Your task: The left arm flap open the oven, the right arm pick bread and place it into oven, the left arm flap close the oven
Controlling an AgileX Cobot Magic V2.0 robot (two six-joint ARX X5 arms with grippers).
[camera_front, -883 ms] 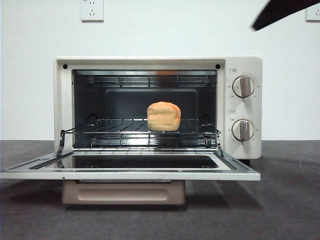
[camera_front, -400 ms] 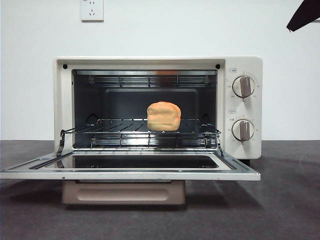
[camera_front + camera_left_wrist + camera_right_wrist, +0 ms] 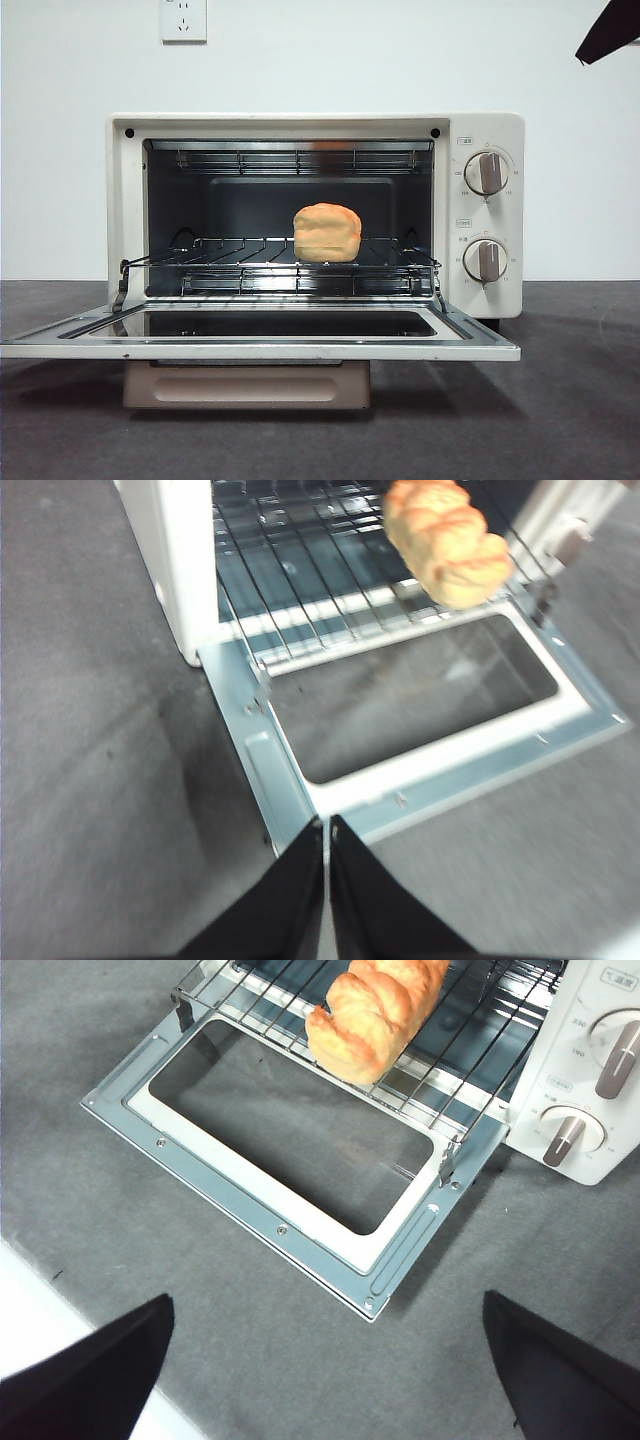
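The cream-white oven [image 3: 480, 130] stands with its door [image 3: 260, 345] flapped down flat. The golden bread [image 3: 327, 232] lies on the wire rack [image 3: 220, 255] inside, right of the middle, and nothing touches it. In the left wrist view my left gripper [image 3: 327, 830] is shut and empty, hovering above the front left corner of the door [image 3: 300, 810], with the bread [image 3: 447, 542] beyond. My right gripper [image 3: 327, 1300] is open and empty, high above the table in front of the door [image 3: 250, 1210] and the bread [image 3: 375, 1010]. A black arm tip [image 3: 608, 30] shows at the front view's top right corner.
The beige bar handle [image 3: 247, 385] hangs under the open door's front edge. Two knobs [image 3: 488, 172] [image 3: 485, 260] sit on the oven's right panel. Dark grey table [image 3: 570, 420] surrounds the oven, with a white wall and a socket [image 3: 183, 18] behind.
The black arm tip in the front view has drawn back to the right. The bread, the rack and the door have not moved.
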